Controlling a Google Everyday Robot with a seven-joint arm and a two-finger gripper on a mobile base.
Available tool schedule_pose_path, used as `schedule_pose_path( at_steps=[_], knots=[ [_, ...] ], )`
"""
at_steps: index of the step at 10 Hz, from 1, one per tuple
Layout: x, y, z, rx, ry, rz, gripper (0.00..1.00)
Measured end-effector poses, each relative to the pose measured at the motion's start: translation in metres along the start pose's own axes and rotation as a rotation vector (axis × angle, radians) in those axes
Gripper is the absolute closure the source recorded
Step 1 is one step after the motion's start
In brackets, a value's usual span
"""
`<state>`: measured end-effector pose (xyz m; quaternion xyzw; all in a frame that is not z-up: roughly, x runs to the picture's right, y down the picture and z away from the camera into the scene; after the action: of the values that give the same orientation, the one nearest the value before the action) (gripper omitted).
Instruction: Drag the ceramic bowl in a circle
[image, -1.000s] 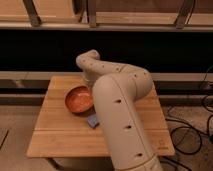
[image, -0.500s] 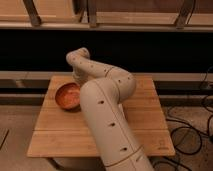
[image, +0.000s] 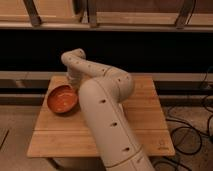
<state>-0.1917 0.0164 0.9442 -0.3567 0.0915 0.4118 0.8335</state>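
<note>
The ceramic bowl (image: 62, 98) is round, shallow and glossy orange-red. It sits on the left part of the wooden table (image: 145, 115), and its left edge reaches the table's left side. My white arm (image: 105, 100) rises from the lower right, bends over the table's back left and comes down at the bowl's right rim. The gripper (image: 75, 88) is at that rim, touching or just inside the bowl, mostly hidden by the wrist.
A dark recess with metal rails (image: 150, 25) runs behind the table. Black cables (image: 197, 130) lie on the floor to the right. The table's left edge (image: 44, 112) is right beside the bowl.
The bowl has slid left across the table, from near the middle toward the left edge. The arm has swung left with it.
</note>
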Motion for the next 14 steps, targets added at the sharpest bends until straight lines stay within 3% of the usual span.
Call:
schedule_pose_path(
  at_steps=[3,7,10,12,14],
  knots=[
    [0.051,-0.015,0.0,0.03,0.079,0.065,1.0],
    [0.105,-0.077,-0.006,0.131,0.15,0.221,1.0],
    [0.088,-0.105,-0.008,0.182,0.121,0.212,1.0],
    [0.065,-0.104,0.0,0.184,0.099,0.165,1.0],
    [0.038,-0.087,0.009,0.157,0.074,0.106,1.0]
  ],
)
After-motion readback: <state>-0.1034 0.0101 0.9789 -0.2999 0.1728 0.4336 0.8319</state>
